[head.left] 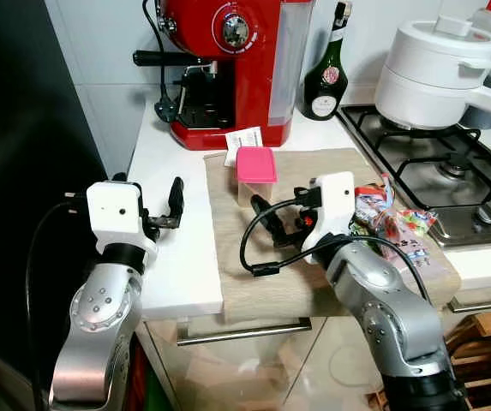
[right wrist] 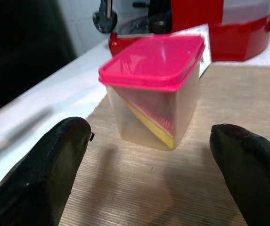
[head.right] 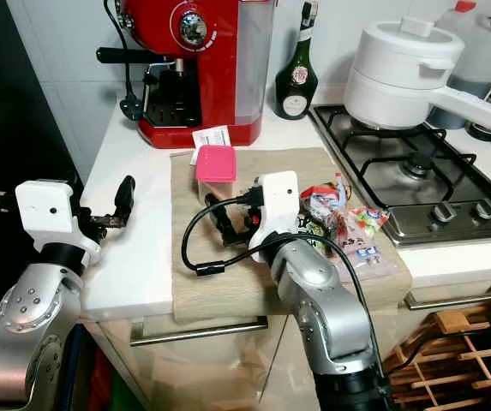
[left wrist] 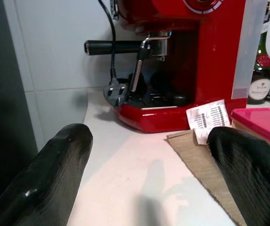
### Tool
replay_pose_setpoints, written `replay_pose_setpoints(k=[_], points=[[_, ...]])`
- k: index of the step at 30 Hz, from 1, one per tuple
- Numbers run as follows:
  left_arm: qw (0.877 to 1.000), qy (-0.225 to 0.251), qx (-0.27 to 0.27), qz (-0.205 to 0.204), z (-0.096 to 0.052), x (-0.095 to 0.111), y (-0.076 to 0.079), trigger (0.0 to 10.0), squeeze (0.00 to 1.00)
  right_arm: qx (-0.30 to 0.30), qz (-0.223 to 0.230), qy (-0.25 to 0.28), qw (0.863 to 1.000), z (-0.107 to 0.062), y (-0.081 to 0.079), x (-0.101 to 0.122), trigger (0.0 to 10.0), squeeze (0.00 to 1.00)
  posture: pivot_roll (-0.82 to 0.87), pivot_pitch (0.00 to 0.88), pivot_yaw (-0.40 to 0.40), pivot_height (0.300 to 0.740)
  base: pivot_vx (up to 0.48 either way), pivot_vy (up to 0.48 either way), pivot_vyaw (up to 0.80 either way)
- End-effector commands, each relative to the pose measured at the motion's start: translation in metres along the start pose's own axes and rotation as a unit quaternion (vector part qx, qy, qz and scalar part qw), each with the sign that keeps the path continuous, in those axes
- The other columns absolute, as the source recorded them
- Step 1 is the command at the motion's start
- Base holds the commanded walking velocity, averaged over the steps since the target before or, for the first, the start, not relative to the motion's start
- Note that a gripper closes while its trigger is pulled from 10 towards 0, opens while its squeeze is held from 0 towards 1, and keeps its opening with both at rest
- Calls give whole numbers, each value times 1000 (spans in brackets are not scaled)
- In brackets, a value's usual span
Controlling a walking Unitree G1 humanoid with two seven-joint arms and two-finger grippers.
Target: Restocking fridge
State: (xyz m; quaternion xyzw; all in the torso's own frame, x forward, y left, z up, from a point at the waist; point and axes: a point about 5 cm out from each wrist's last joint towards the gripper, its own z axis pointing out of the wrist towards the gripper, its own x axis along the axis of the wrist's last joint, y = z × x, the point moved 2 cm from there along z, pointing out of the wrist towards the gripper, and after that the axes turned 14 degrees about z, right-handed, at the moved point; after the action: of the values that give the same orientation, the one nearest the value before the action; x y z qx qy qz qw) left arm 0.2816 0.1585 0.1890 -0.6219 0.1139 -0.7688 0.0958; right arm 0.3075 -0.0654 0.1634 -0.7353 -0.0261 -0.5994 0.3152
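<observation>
- By my read the restocking has hardly started: both grippers are empty, nothing is lifted, and the food still sits on the counter. The fridge door (if the dark surface along the left edge of the head views is it) has not been touched.
- My right gripper (head.left: 266, 218) sits in the middle of the left eye view, low over the wooden board (head.left: 339, 167), fingers spread wide and aimed at the pink-lidded container (head.left: 256, 171). In the right wrist view the container (right wrist: 154, 89) stands squarely between the two fingertips (right wrist: 54, 160) but still ahead of them, untouched.
- That container is upright on the board at centre frame, just in front of the red espresso machine (head.left: 228, 68), with a wedge of something yellow inside (cheese, I'd guess).
- My left gripper (head.left: 175, 201) hovers at left of centre over the white countertop (head.left: 176, 265), fingers apart, holding nothing.
- What is left, as I judge it: close on the container, carry it over, open the fridge, then come back for the rest.
- Count: one pink-lidded container; one heap of snack packets (head.left: 395, 227) at right of centre on the board (I cannot separate them into a number); one paper slip (head.left: 243, 141) leaning by the machine.
- Also around: one green bottle (head.left: 326, 73) at upper centre, one white pot (head.left: 438, 73) on the gas hob (head.left: 434, 167) at upper right.
</observation>
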Motion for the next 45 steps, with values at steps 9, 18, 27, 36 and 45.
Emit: replay_pose_setpoints(k=[9, 18, 27, 36, 45], points=[[1000, 12, -14, 4, 2, 6, 1, 10000, 0, 27, -36, -2, 999, 10, -18, 2, 10000, 1000, -33, 0, 16, 740, 0, 0, 0], [1000, 8, -14, 9, 4, 4, 0, 10000, 0, 3, -62, -3, 998, 16, -15, 0, 10000, 0, -35, 0, 19, 740, 0, 0, 0], [1000, 7, -14, 9, 4, 4, 0, 10000, 0, -37, -64, 18, 997, 20, -5, 5, 10000, 0, -33, 0, 23, 740, 0, 0, 0], [1000, 7, -17, 9, 6, 4, 0, 10000, 0, -63, -61, 38, 995, 32, 2, 9, 10000, 0, -33, 0, 30, 740, 0, 0, 0], [1000, 6, -14, 9, 5, 4, 0, 10000, 0, -106, -94, 65, 988, 34, 20, 20, 10000, 0, -25, 0, 26, 740, 0, 0, 0]])
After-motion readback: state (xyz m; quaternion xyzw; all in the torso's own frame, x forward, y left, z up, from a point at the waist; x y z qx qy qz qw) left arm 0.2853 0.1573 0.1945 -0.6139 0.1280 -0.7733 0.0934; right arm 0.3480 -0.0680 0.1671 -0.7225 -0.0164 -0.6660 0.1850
